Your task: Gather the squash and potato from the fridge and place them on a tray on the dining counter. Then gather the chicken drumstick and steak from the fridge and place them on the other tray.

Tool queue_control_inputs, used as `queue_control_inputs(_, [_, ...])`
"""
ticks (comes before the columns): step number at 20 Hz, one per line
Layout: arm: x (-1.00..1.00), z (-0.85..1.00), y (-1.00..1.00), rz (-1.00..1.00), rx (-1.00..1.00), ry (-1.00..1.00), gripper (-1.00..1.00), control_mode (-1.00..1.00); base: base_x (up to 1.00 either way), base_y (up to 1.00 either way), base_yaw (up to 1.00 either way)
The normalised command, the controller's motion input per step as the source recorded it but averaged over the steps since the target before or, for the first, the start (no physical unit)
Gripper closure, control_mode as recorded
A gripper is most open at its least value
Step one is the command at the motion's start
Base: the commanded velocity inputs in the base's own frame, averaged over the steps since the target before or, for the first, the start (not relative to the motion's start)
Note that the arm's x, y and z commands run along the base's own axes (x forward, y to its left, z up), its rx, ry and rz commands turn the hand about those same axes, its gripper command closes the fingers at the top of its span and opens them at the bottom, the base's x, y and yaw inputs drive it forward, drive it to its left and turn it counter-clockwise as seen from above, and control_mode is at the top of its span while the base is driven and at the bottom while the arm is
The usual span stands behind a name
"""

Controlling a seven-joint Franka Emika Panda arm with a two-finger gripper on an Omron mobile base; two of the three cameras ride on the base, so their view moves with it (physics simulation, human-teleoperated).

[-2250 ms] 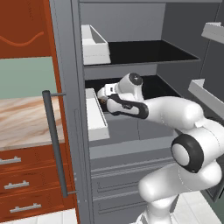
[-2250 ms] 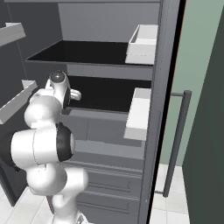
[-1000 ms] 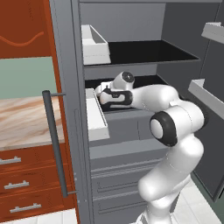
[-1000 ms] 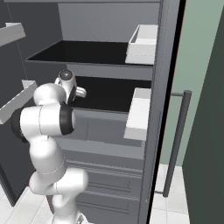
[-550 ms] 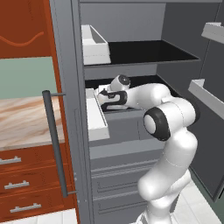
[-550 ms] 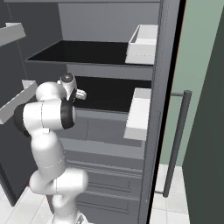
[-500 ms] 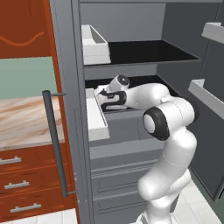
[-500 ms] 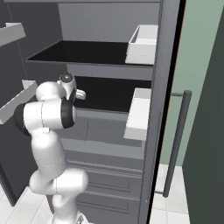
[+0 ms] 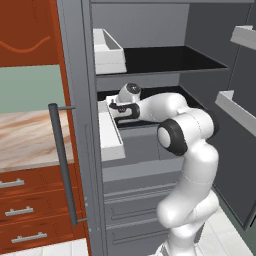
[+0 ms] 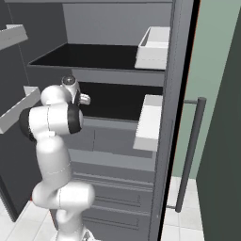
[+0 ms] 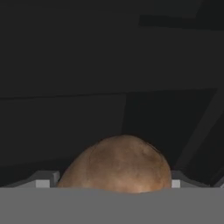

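Note:
The potato point(image 11: 116, 164), a brown mottled lump, sits low in the hand view against the dark back of the fridge point(image 9: 75, 75). My gripper point(image 11: 109, 181) straddles it, one grey fingertip point(image 11: 43, 180) pressed to each side of it. In the left base view the gripper point(image 9: 114, 108) reaches into the middle black shelf point(image 9: 165, 97), near its left end beside the white door bin point(image 9: 110, 132). From the right, the hand point(image 10: 84, 99) points into the same shelf. The squash, steak, drumstick, trays and dining counter are out of view.
Both fridge doors stand open, with white bins point(image 9: 107, 50) point(image 10: 153, 44) on them. A black upper shelf point(image 10: 89, 54) hangs close above the hand. Grey drawers point(image 10: 113, 139) lie below. A wood cabinet and marbled wall counter point(image 9: 27, 140) are at the left.
The hand has pushed a little further left and deeper into the middle shelf. The elbow has swung in closer to the fridge.

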Motion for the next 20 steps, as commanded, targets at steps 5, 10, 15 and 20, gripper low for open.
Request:
queue_control_inputs(5, [-0.01, -0.48, -0.38, 0.0, 0.11, -0.02, 1.0, -1.0, 0.0, 0.0, 0.0])
queue_control_inputs(10, [-0.18, -0.49, -0.74, -0.01, 0.43, -0.22, 1.0, -1.0, 0.0, 0.0, 0.0])
queue_control_inputs(15, [-0.2, 0.0, -0.44, -0.02, 0.12, -0.15, 1.0, -1.0, 0.0, 0.0, 0.0])
queue_control_inputs(20, [-0.17, 0.2, -0.46, -0.07, 0.0, 0.18, 1.0, -1.0, 0.0, 0.0, 0.0])
